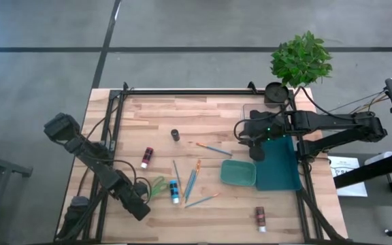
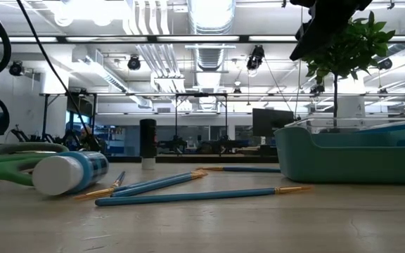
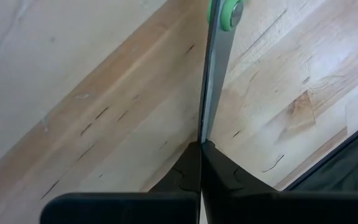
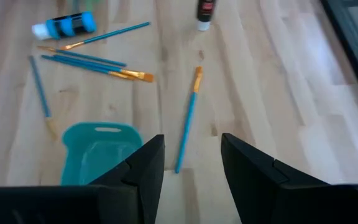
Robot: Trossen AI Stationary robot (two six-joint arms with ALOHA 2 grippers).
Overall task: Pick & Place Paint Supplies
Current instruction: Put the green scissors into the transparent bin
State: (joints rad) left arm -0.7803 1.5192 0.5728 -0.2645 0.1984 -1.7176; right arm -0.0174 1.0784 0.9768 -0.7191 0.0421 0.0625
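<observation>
Paint tubes lie on the wooden table: a pink one (image 1: 146, 157), a blue one (image 1: 174, 191) and a brown one (image 1: 260, 218). Several blue-handled brushes (image 1: 190, 182) are scattered around the blue tube. A teal palette (image 1: 238, 172) lies flat at the centre right. Green-handled scissors (image 1: 156, 187) lie at the near left, and my left gripper (image 1: 143, 209) is shut on them. My right gripper (image 1: 257, 146) hangs open above the table beyond the palette, with nothing between its fingers (image 4: 191, 162). My left gripper pinches the scissors' closed metal blades near their tip (image 3: 202, 127) between its two fingers. It comes steeply from above, from the table's near left. The blades run on away from the fingertips toward the green pivot (image 3: 231, 12). The green handles (image 2: 13, 158) rest on the table.
A dark teal tray (image 1: 278, 167) sits at the right edge beside the palette. A small black cylinder (image 1: 175, 135) stands mid-table. A potted plant (image 1: 301, 60) is at the far right corner. A black frame (image 1: 182, 91) rims the table.
</observation>
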